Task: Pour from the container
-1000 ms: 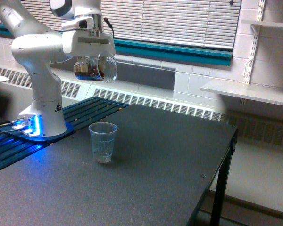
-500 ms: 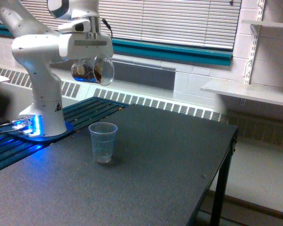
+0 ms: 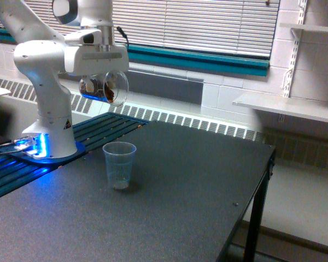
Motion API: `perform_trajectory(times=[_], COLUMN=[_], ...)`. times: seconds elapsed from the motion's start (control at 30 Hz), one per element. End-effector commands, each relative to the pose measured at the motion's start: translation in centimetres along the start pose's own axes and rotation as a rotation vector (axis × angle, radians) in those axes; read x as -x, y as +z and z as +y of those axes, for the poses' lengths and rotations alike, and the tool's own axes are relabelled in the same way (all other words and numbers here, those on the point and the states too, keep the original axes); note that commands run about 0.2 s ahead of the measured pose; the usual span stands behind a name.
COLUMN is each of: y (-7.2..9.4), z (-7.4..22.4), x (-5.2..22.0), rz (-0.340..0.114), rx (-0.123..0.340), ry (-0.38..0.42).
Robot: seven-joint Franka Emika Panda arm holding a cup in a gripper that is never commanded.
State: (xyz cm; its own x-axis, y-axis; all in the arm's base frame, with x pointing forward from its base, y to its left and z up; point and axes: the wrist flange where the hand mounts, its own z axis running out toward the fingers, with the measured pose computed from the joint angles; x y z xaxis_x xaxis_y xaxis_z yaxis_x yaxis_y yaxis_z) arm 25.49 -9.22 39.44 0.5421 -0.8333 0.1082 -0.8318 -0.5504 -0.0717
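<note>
Lying almost on its side, the container (image 3: 105,87) hangs clamped in the gripper (image 3: 100,70) just above it, its long axis near horizontal, mouth toward the exterior view's right, brown bits (image 3: 108,93) near the rim. Below the gripper and slightly toward that side stands the ribbed cup (image 3: 119,165), upright, well apart. Bare table (image 3: 197,191) surrounds it, its edge distant.

two clear cups (image 3: 105,87), one table (image 3: 169,185)
</note>
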Motion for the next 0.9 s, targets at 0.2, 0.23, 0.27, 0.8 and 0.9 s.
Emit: perform_trajectory(times=[0.2,0.23,0.27,0.8,0.9], y=[2.4,2.6,2.6,3.4,3.5], z=[-0.5,-0.6,-0.7,-1.3,-1.3], x=[1.5,1.6,1.7,2.6,2.6], rz=[-0.057,-0.061,-0.062,-0.072,-0.074], rx=[0.050,0.053,0.057,0.094,0.098], ry=[-0.005,-0.008,-0.010,0.010,0.016])
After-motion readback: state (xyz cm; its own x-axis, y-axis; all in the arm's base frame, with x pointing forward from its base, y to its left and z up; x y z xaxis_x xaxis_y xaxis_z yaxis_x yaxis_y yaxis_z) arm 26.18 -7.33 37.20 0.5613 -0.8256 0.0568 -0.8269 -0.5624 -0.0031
